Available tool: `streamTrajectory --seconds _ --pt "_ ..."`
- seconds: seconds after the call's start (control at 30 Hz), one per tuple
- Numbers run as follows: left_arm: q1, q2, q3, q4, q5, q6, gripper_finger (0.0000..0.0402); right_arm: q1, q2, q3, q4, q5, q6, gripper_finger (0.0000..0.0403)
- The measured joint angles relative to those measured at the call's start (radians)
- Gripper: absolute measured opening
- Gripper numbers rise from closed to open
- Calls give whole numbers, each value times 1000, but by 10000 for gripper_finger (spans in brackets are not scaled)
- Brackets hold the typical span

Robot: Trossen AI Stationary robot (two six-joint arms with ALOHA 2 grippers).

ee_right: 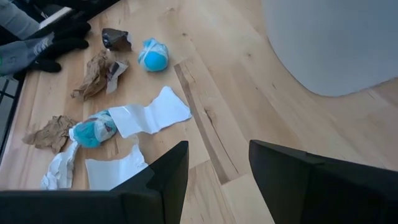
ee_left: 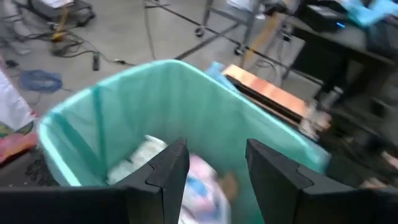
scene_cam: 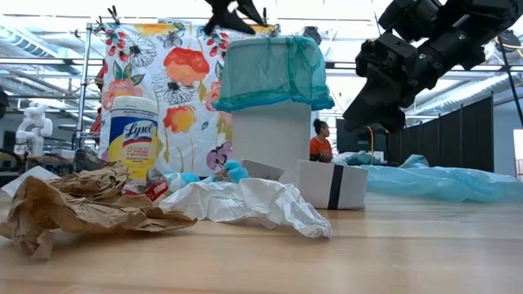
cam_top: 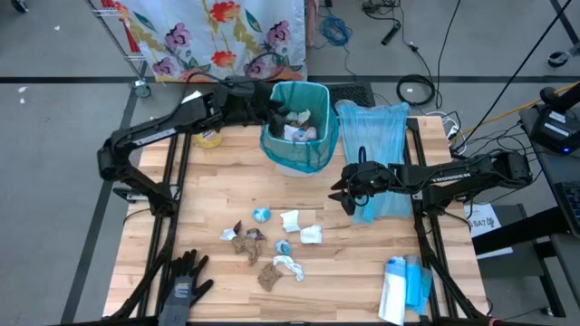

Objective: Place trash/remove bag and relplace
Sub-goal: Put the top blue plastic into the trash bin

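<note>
The trash (cam_top: pixel 267 243) lies scattered on the wooden table (cam_top: pixel 217 181), in the middle of its near half: brown paper wads (cam_top: pixel 246 241), white tissues (cam_top: pixel 300 226) and a small blue ball of wrapper (cam_top: pixel 261 215). In the right wrist view the same scraps show as a blue ball (ee_right: pixel 153 55), a white strip (ee_right: pixel 151 114) and brown wads (ee_right: pixel 94 73). More scraps already lie inside the bin (cam_top: pixel 299 127), a white bin lined with a teal bag (scene_cam: pixel 274 69) that stands at the far edge of the table, in the middle.

The left gripper (cam_top: pixel 272 107) hangs over the bin's left rim. In its wrist view its two fingers (ee_left: pixel 169 167) stand apart with nothing between them, and pink and white scraps lie in the bag (ee_left: pixel 155 99) below.

The right gripper (cam_top: pixel 343 192) hovers above the table to the right of the bin and beyond the loose scraps. Its fingers (ee_right: pixel 166 168) are part open and hold nothing; bare wood shows between them.

A spare light blue bag (cam_top: pixel 376 149) lies flat on the table's right side, partly under the right arm. A black glove (cam_top: pixel 184 282) rests at the near left corner, and a white and blue packet (cam_top: pixel 403 288) at the near right. A yellow wipes canister (scene_cam: pixel 132 135) stands at the far left of the table, beside the bin. Behind the table hangs a flowered cloth (cam_top: pixel 217 36). In the low view a person (scene_cam: pixel 319 140) is seen far back in the room.
</note>
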Motion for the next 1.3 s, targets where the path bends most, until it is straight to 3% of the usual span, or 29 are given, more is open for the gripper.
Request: streamTrajectory --seconds 0.17,0.4,0.83,1.3 --pt "-140 -60 -22 -115 -112 0 163 0 0 0 -28 0 0 160" --pt "-305 -100 -88 -313 -208 -120 163 0 0 0 -30 1 0 160" --pt "-523 -251 -431 -171 -334 -410 163 0 0 0 -21 5 8 160" --pt "-622 -402 -681 -91 -396 -523 163 0 0 0 -13 5 50 160"
